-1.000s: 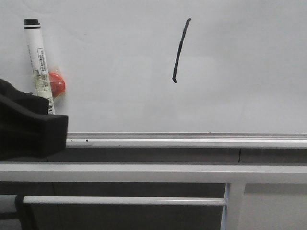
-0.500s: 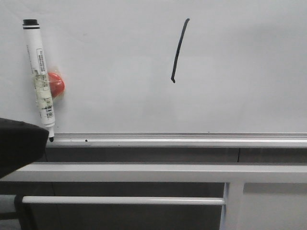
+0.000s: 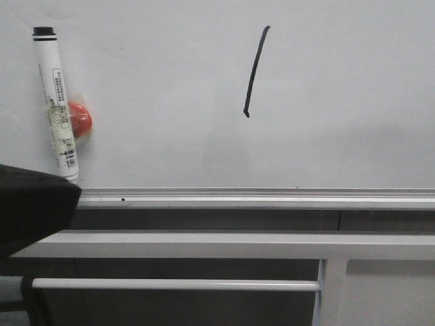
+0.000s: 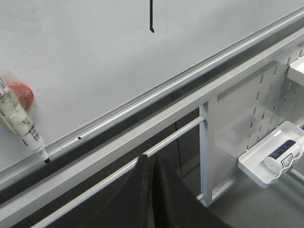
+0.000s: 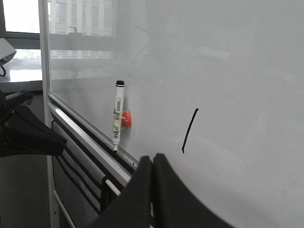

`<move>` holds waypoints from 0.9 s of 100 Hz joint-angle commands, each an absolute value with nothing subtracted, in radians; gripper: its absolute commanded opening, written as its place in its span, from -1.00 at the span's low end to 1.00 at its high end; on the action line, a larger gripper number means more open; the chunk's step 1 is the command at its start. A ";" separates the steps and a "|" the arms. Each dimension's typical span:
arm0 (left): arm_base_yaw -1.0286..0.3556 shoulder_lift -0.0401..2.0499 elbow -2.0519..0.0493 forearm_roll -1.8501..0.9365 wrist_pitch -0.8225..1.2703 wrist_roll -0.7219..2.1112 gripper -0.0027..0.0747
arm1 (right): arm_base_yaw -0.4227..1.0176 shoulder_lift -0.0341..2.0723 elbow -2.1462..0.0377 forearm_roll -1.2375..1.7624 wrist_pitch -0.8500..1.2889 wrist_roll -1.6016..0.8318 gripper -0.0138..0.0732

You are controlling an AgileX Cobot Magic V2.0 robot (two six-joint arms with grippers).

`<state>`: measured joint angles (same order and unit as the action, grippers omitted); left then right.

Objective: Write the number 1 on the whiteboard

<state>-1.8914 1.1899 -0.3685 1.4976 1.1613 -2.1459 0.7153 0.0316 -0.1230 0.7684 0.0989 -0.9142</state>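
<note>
The number 1 (image 3: pixel 255 70) stands on the whiteboard (image 3: pixel 353 102) as a thin black stroke, its long axis nearly vertical and leaning slightly, so the writing looks done. The marker pen (image 3: pixel 57 102) hangs upright against a red magnet (image 3: pixel 80 119) well to the left of the stroke, its tip just above the silver rail (image 3: pixel 272 198). The left gripper (image 4: pixel 153 166) is nearer the pen and sits below it, jaws pressed together on nothing; the right gripper (image 5: pixel 152 166) likewise shows closed, empty jaws.

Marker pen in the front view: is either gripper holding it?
No. The marker pen rests alone on the whiteboard beside a red magnet, no fingers around it.
</note>
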 commanded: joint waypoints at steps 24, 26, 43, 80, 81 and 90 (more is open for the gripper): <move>-1.900 1.172 -0.390 1.589 1.245 -2.147 -0.98 | 0.711 0.040 -0.142 0.776 0.042 -0.922 -0.83; -1.900 1.172 -0.390 1.589 1.245 -2.147 -0.98 | 0.711 0.040 -0.142 0.776 0.042 -0.922 -0.83; -1.898 1.172 -0.390 1.589 1.248 -2.114 -0.98 | 0.711 0.040 -0.142 0.776 0.042 -0.922 -0.83; -1.779 0.998 -0.390 1.839 1.023 -2.097 -0.98 | 0.711 0.040 -0.142 0.776 0.040 -0.922 -0.83; -1.779 0.991 -0.390 1.846 1.007 -2.097 -0.98 | 0.711 0.040 -0.142 0.776 0.040 -0.922 -0.83; -1.636 0.888 -0.401 1.846 0.754 -2.097 -0.98 | 0.711 0.040 -0.142 0.776 0.040 -0.922 -0.83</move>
<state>-1.7435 0.9746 -0.3685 1.7593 0.9094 -2.0942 0.7153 0.0316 -0.1183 0.7707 0.0970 -0.9142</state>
